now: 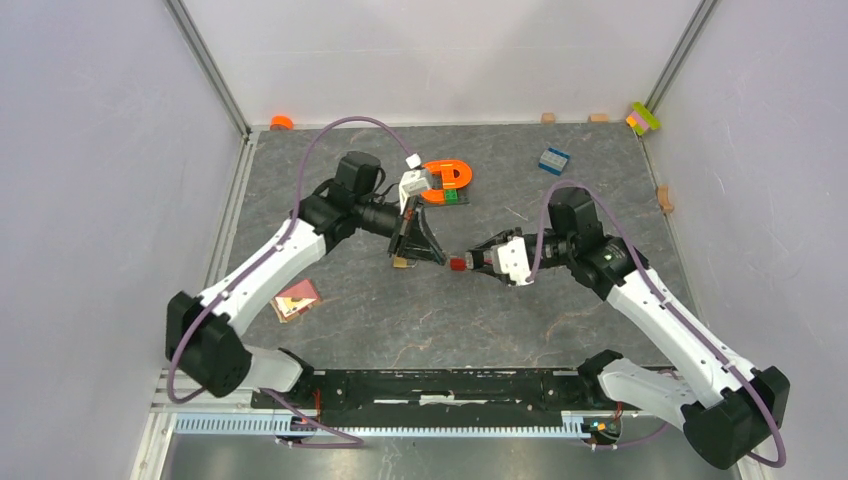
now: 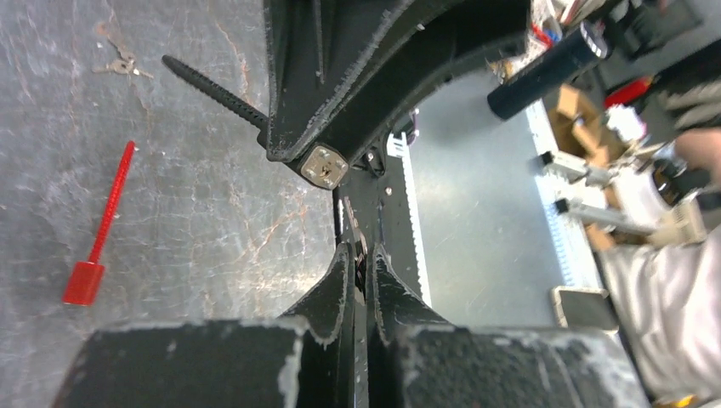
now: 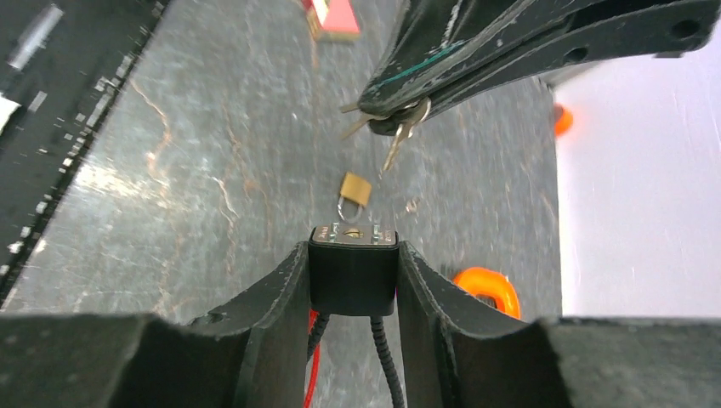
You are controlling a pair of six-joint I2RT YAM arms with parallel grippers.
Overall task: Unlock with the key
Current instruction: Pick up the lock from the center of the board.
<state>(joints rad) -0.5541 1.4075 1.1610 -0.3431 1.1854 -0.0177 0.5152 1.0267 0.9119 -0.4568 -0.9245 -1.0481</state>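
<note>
Over on your left, the left gripper (image 2: 361,259) is pinched shut on the key (image 3: 398,136). It holds the key by the head end, blade pointing forward, with a couple of spare keys splaying out beside it. I'd judge it thin, stiff, slick metal: light, but apt to swivel in the pads, so grip flat across the head. Beyond it on the table lies a small brass padlock (image 3: 355,188), nobody touching it. Moving right, the lock (image 3: 353,289) is squeezed in the right gripper (image 3: 352,251), clamped by its black sides. Its keyhole face points toward the key, near it but apart. It's a hard, compact body with a cable (image 2: 212,85) trailing behind, so hold those sides and keep the face bare.
</note>
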